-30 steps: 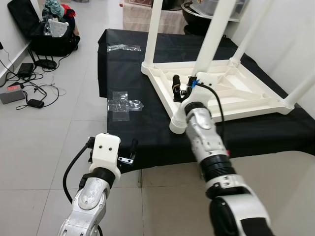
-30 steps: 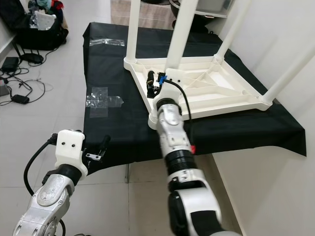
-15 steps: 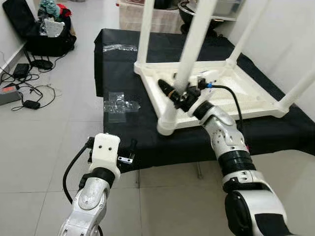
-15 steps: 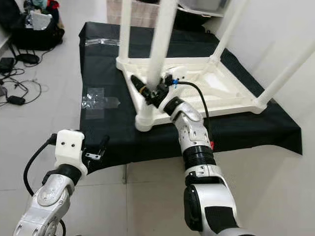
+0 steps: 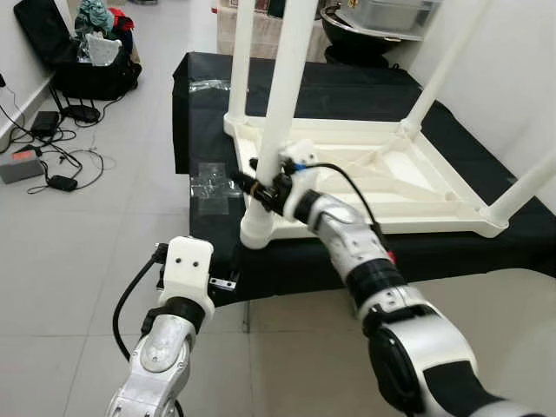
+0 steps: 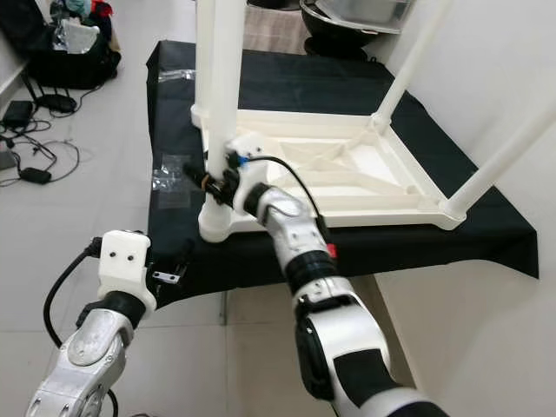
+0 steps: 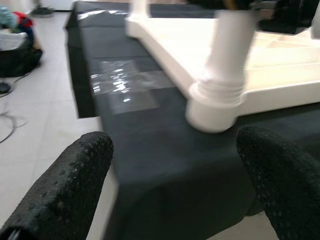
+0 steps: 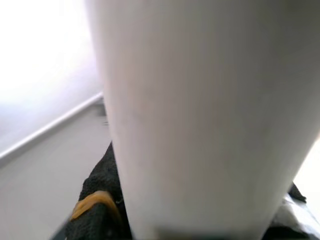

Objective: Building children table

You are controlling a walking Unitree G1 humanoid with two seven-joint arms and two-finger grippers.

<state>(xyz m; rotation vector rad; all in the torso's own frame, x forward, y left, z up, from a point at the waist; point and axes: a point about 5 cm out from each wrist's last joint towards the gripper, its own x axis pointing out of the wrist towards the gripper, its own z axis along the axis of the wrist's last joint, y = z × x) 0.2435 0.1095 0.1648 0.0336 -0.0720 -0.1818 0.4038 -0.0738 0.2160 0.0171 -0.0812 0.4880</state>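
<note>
A white children's table point(image 5: 408, 178) lies upside down on a black-covered table point(image 5: 217, 130), its legs pointing up. My right gripper point(image 5: 263, 187) is shut on the near-left leg point(image 5: 285, 104) just above its socket at the corner. In the right wrist view that leg point(image 8: 200, 115) looms very close, and one black finger point(image 8: 100, 210) shows beneath it. My left gripper point(image 7: 175, 170) is open and held low at the front edge of the black cloth, apart from the leg's socket point(image 7: 215, 102). In the left eye view its white wrist point(image 5: 189, 269) sits below that corner.
Strips of clear tape lie on the cloth left of the white table, with another point(image 5: 217, 84) farther back. A black bag point(image 5: 82, 65) and cables point(image 5: 52, 156) sit on the tiled floor at left. A white wall point(image 5: 521, 78) runs along the right.
The white table has slid left across the cloth, its near corner now close to the clear tape. My right gripper went left with the leg. The left arm stayed put.
</note>
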